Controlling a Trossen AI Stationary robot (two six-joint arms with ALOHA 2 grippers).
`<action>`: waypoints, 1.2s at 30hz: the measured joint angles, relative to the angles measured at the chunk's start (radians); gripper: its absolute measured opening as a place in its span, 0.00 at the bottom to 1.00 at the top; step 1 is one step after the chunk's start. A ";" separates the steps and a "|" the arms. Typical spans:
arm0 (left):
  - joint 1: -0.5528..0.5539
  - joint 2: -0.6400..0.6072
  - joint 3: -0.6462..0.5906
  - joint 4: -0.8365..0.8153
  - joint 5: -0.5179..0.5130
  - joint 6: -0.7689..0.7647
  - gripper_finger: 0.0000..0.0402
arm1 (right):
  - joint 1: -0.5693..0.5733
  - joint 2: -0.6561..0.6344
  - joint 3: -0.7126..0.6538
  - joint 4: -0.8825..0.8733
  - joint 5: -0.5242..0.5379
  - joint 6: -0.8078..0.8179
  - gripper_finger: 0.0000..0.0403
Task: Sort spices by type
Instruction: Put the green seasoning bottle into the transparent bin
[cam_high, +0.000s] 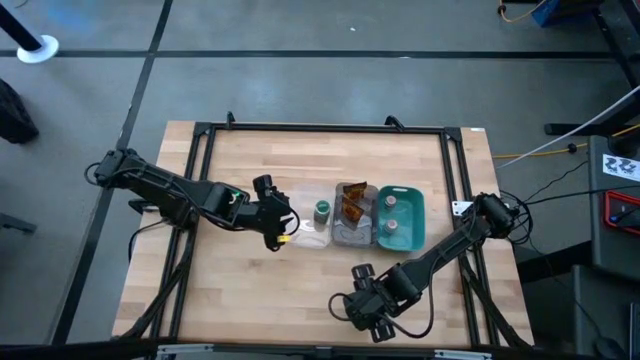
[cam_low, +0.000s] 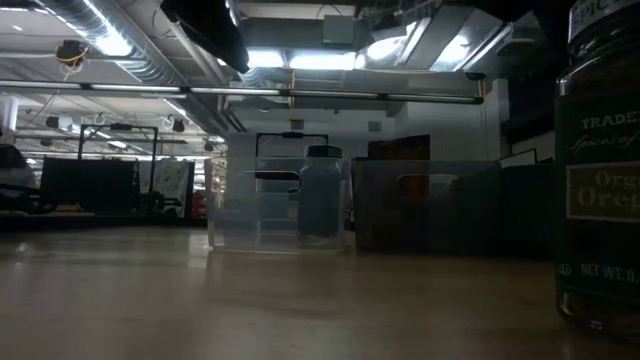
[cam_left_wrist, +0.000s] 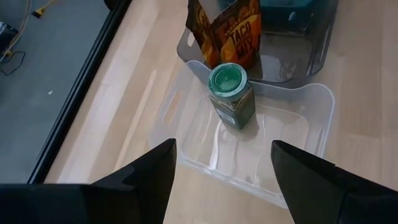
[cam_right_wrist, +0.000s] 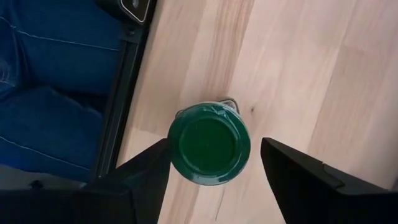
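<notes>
right gripper poised straight above the last loose green-lidded jar

the right gripper (cam_right_wrist: 208, 180) hangs at the near edge of the worktop (cam_high: 250, 290) with its fingers apart, and the loose green-lidded jar (cam_right_wrist: 209, 145) stands upright directly beneath, its lid centred in the gap and touching neither finger; the jar's axis is vertical, so a straight drop looks like what the grasp calls for. this arm is far nearer to it than the left. the left gripper (cam_left_wrist: 224, 168), fingers also apart and empty, hovers just left of the clear tray (cam_left_wrist: 311, 102), where the other green-lidded jar (cam_left_wrist: 231, 94) already stands. the sachets (cam_high: 351, 202) sit in the grey tray (cam_high: 350, 238) and two pinkish-lidded jars (cam_high: 391, 213) in the teal tray (cam_high: 415, 190), to the right.
</notes>
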 joint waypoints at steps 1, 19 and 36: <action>0.000 0.000 0.000 0.000 0.000 0.003 0.61 | 0.000 0.000 0.000 0.003 0.000 0.000 0.62; 0.000 0.000 0.000 -0.002 0.000 0.005 0.61 | -0.013 0.002 0.041 -0.018 0.007 0.011 0.62; 0.000 0.000 0.000 -0.002 0.000 0.005 0.61 | 0.005 0.002 0.014 0.012 -0.008 0.127 0.62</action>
